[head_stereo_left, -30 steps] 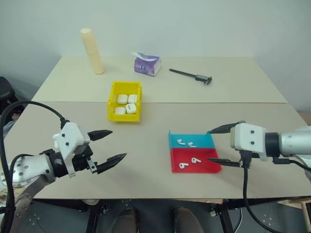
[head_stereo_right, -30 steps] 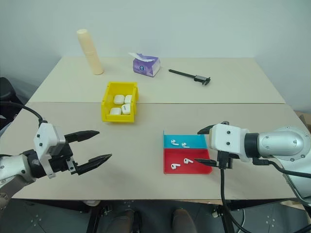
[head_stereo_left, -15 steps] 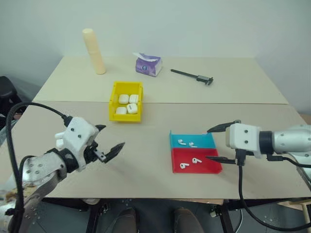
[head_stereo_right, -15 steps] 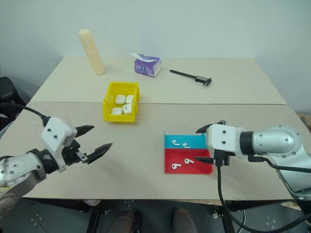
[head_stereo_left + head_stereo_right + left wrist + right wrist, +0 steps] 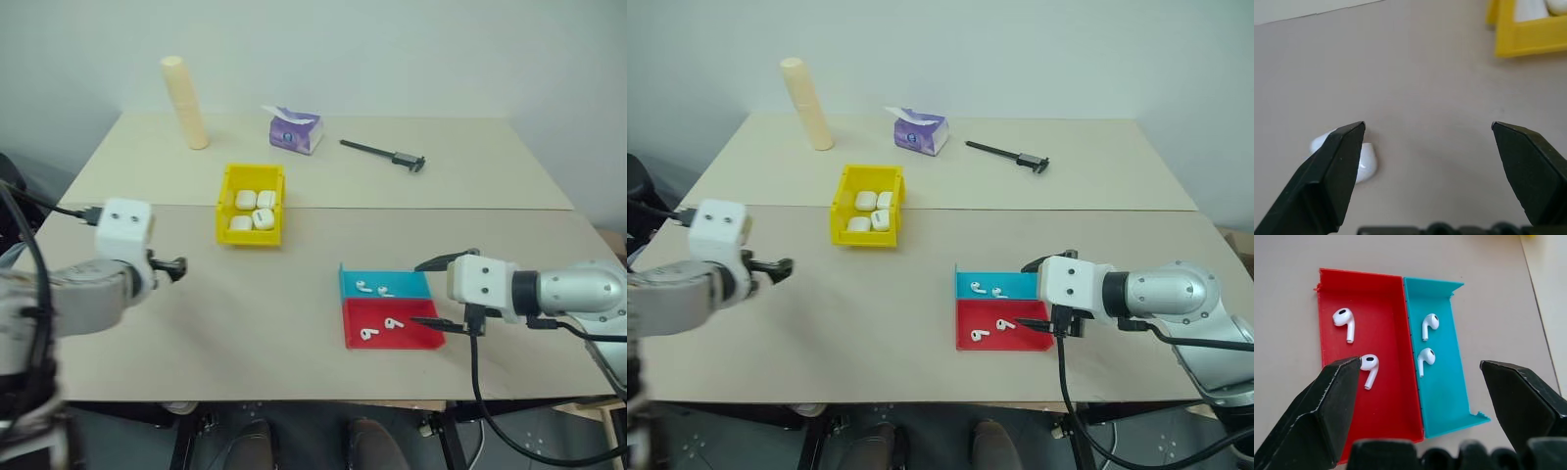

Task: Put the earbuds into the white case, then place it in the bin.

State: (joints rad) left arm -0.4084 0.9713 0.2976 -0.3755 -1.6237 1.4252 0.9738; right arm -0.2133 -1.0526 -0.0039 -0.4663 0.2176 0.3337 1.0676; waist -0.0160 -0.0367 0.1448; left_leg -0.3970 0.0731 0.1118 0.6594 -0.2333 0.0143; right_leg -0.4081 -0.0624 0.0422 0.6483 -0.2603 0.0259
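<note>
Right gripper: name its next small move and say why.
Probably ease the right gripper down onto an earbud in the red tray. Its jaws stand open above the trays, holding nothing, and all four earbuds lie loose, none yet in a case.

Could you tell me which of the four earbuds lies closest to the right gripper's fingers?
The earbud in the red tray that lies beside one finger of the right gripper. The other red-tray earbud lies farther off, and the remaining two lie in the blue tray.
</note>
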